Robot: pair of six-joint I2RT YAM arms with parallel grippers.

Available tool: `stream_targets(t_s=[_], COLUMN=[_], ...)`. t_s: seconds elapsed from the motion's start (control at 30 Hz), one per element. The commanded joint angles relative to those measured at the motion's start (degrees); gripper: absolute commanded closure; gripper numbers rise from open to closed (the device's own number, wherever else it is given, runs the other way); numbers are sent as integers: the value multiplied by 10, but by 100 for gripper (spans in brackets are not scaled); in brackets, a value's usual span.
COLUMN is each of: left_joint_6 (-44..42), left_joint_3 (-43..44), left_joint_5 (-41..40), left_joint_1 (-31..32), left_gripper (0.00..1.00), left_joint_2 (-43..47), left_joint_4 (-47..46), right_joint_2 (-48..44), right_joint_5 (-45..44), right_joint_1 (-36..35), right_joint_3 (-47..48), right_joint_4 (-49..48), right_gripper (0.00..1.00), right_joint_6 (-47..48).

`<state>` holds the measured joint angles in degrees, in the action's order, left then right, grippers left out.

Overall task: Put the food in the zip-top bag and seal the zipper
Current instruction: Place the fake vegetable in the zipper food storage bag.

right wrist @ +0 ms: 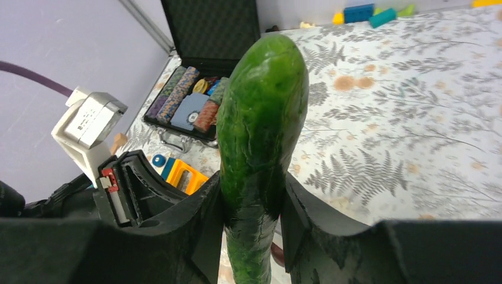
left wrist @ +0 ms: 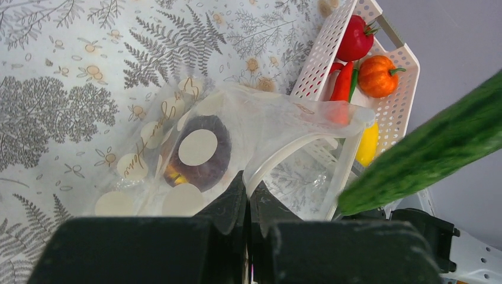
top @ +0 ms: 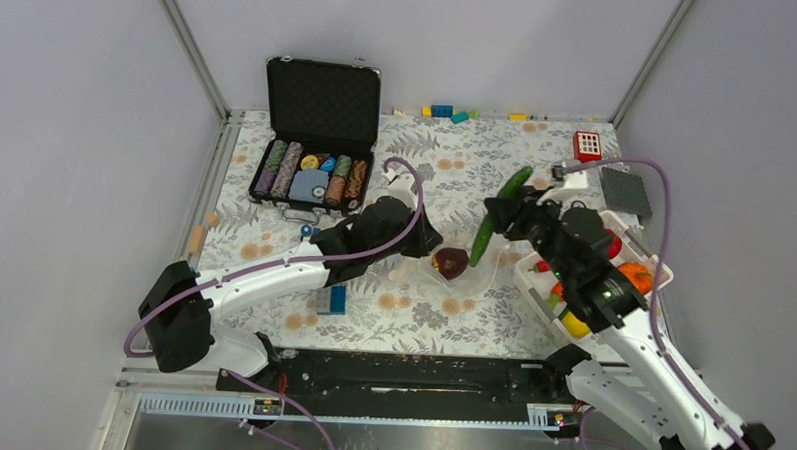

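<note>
On the fern-printed table point(top: 536, 180), the white basket point(top: 663, 259) is set at the right side, within easy reach of the right arm point(top: 660, 364). It serves as the supply: a tomato point(left wrist: 355, 38), a pumpkin point(left wrist: 377, 76), a chili point(left wrist: 343, 83) and a yellow piece point(left wrist: 367, 145) are seen lying in it. The zip-top bag point(left wrist: 260, 127) is laid just beside the basket, between the two arms, with its mouth turned toward the basket. One lip of that mouth is lifted, apparently so that an opening is offered to incoming food. The zipper point(left wrist: 296, 148) is seen curving along the raised lip, unsealed. A cucumber point(top: 500, 214) is carried tilted above the mouth, lower end toward the opening, judged to be lined up for sliding in lengthwise. A dark piece point(left wrist: 222, 157) is already lodged deep in the bag. The left arm point(top: 273, 271) is stretched low across the table toward the centre, and the left gripper point(left wrist: 247, 195) is pressed together on the bag's near lip. The right arm is bent over the basket and reaches inward, and the right gripper point(right wrist: 251, 201) is clamped around the cucumber's middle.
</note>
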<state>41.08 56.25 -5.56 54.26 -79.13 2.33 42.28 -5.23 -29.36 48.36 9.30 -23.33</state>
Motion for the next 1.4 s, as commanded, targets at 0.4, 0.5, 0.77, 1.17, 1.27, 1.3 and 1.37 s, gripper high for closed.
stream_targets(t_s=[0.4, 0.5, 0.77, 1.17, 1.27, 1.3, 1.37], left_joint_6=[104, 116, 127, 134, 135, 135, 135], left_joint_3=[6, -2, -9, -13, -15, -16, -17], left_joint_5=[-12, -13, -22, -28, -28, -27, -25], left_joint_1=[-2, -3, -3, -3, -3, -3, -2], left_gripper=[100, 100, 100, 100, 100, 100, 100], left_joint_2=[4, 10, 16, 17, 18, 18, 20], left_joint_4=[12, 4, 5, 9, 9, 10, 9], right_joint_2=[113, 132, 171, 118, 105, 102, 96], right_joint_5=[-277, -267, -277, -255, -197, -181, -151], right_joint_1=[-231, -243, -304, -328, -331, -332, -332], right_joint_3=[-172, -194, -230, -255, -243, -238, -233], right_joint_4=[-390, -423, -504, -516, -491, -483, -472], right_gripper=[84, 83, 77, 67, 63, 63, 66], right_joint_6=[-22, -28, 54, 108, 140, 151, 183])
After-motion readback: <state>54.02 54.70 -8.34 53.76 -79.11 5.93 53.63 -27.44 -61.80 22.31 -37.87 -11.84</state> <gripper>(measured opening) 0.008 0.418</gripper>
